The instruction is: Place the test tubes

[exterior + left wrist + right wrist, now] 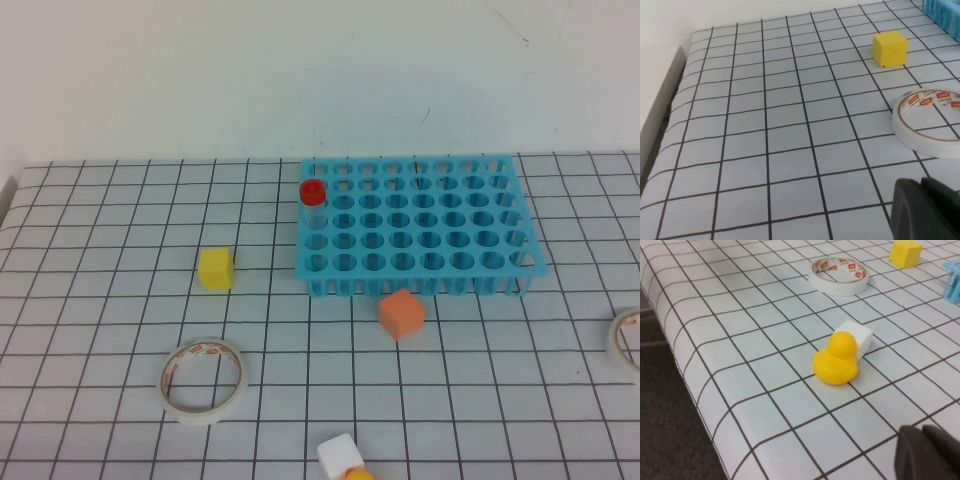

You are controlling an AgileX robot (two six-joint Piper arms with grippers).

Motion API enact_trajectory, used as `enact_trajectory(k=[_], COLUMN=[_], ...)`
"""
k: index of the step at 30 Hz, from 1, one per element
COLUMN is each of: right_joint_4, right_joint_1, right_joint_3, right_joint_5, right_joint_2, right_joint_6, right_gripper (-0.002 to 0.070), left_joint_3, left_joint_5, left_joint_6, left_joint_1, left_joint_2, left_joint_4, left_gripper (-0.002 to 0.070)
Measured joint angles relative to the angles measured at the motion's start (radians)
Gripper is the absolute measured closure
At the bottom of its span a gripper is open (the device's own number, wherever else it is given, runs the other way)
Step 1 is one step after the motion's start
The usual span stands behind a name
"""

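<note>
A blue test tube rack (400,275) stands at the back right of the gridded table. One clear test tube with a red cap (313,200) stands upright in a hole of its left-hand column. Neither arm appears in the high view. My left gripper (920,184) hovers low over the bare grid near the tape roll (927,122), fingers shut on nothing. My right gripper (921,430) is also shut and empty, above the table's front part close to the yellow duck (836,361).
A yellow cube (215,268) lies left of the rack and an orange cube (401,313) in front of it. The tape roll (203,380) is front left, another roll (627,340) at the right edge. A white cube (338,455) touches the duck.
</note>
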Motion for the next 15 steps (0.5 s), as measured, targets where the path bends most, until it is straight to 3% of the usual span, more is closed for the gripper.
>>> enact_trajectory(k=[15], right_joint_4=[0.070], right_joint_1=[0.000], right_joint_3=[-0.002], right_joint_5=[-0.053], right_joint_2=[0.000], right_joint_6=[-0.085], right_gripper=[0.0678], left_joint_3=[0.000], left_joint_5=[0.000], left_joint_6=[0.000], left_joint_1=[0.000], left_joint_2=[0.000], left_joint_4=[-0.002], left_gripper=[0.0675])
